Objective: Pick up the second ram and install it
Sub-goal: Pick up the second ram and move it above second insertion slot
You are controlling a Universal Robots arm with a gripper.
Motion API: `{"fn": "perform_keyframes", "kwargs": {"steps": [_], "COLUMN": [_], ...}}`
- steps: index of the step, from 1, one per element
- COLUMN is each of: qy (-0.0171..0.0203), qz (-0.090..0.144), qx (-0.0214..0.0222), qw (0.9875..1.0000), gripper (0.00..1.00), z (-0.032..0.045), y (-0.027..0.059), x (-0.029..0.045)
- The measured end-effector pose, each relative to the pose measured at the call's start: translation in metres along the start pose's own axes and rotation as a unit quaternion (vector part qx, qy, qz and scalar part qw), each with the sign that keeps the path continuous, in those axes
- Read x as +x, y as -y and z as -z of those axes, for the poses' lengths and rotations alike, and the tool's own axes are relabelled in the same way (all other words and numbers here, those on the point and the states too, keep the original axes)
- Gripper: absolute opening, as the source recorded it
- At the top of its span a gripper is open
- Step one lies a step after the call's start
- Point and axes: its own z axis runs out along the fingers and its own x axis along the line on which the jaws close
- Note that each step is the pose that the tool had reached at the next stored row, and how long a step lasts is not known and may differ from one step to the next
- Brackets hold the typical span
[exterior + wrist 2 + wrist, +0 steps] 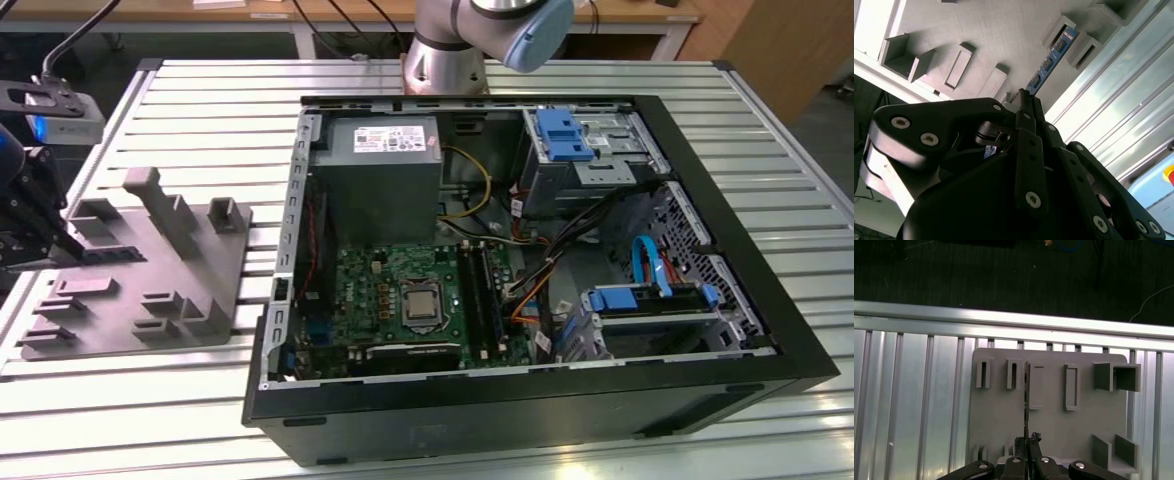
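The gripper [1024, 100] is closed on one end of the second ram [1050, 59], with its fingers pressed against the strip's two flat faces. The strip is held edge-up over the grey holder tray [1079, 425], and its far end is free in the air, clear of the slotted blocks there. It is not seated in a slot. The stick is judged light, stiff and thin, but brittle at its chips and contacts, so it is best held by the flat faces and never bent. The open computer case [534, 410], with the motherboard [380, 300] inside, stands well apart on the exterior view's right.
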Motion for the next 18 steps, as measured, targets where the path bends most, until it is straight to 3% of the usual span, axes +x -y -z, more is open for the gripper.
{"fn": "perform_keyframes", "kwargs": {"steps": [18], "qy": [0.0031], "qz": [0.000], "qx": [0.0001], "qw": [1.0000], "gripper": [0.13], "z": [0.0110], "y": [-0.0003], "x": [-0.0007]}}
